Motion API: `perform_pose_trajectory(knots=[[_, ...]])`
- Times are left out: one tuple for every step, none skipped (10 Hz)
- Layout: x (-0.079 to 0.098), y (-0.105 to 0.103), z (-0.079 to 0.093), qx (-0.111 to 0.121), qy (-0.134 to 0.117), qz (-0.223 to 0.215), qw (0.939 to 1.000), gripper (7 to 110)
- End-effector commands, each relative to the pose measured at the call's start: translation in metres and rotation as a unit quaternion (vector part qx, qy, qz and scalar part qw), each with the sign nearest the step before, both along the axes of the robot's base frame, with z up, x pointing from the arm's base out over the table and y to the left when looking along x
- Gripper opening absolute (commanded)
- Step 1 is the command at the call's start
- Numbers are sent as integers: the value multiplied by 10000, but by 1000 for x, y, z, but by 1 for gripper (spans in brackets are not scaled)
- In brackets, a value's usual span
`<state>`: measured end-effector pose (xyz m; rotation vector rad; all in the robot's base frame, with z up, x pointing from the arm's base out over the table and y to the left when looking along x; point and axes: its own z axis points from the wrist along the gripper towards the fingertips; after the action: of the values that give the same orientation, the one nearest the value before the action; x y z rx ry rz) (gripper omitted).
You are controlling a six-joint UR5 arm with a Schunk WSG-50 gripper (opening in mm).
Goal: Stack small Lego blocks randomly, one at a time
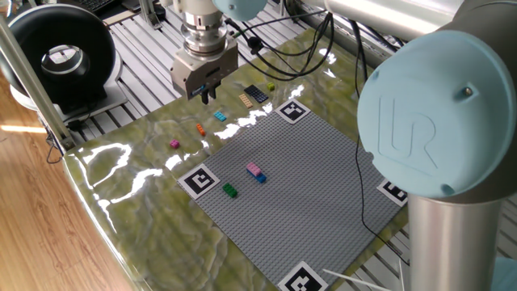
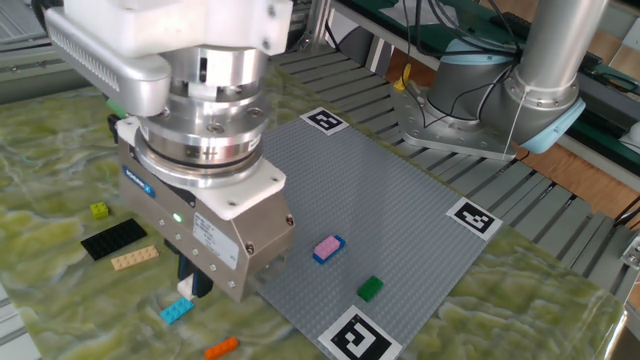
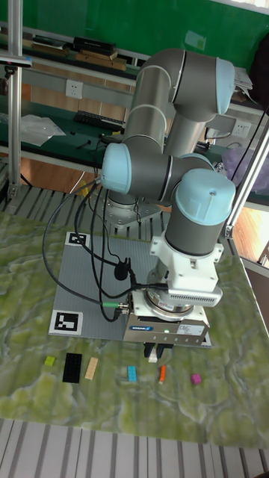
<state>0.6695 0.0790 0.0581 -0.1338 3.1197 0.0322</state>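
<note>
My gripper (image 1: 207,98) hangs over the green mat just off the grey baseplate's (image 1: 307,178) far-left edge. Its fingers are shut on a small whitish Lego block (image 2: 183,292), which shows below the gripper (image 2: 189,290) body. On the mat under it lie a cyan block (image 2: 177,311) and an orange block (image 2: 222,347). A magenta block (image 1: 174,144) lies further left. A pink block on a blue one (image 2: 328,248) and a green block (image 2: 370,288) sit on the baseplate. In the tall fixed view the gripper (image 3: 155,354) hovers between the cyan block (image 3: 131,373) and the orange block (image 3: 162,373).
A black plate (image 2: 112,238), a tan plate (image 2: 135,258) and a yellow-green brick (image 2: 98,210) lie on the mat beyond the gripper. Marker tags (image 2: 356,335) mark the baseplate corners. A black round device (image 1: 60,61) stands off the mat. The arm's base (image 2: 480,100) is behind the baseplate.
</note>
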Motion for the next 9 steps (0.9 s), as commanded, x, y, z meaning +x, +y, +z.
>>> perform_pose_trajectory(knots=[[3,9,1,202,-61,87,9997,7],[2,8,1,186,-54,110,9998,7],[3,8,1,178,-69,118,9997,7],[3,8,1,179,-76,94,9998,7],[4,6,1,134,-90,56,9999,7],[-2,4,1,52,-88,-28,9999,7],[-19,4,-1,-38,-87,-111,9999,7],[-32,4,-1,-37,-87,-149,9998,7],[-42,3,0,24,-71,-142,9999,7]])
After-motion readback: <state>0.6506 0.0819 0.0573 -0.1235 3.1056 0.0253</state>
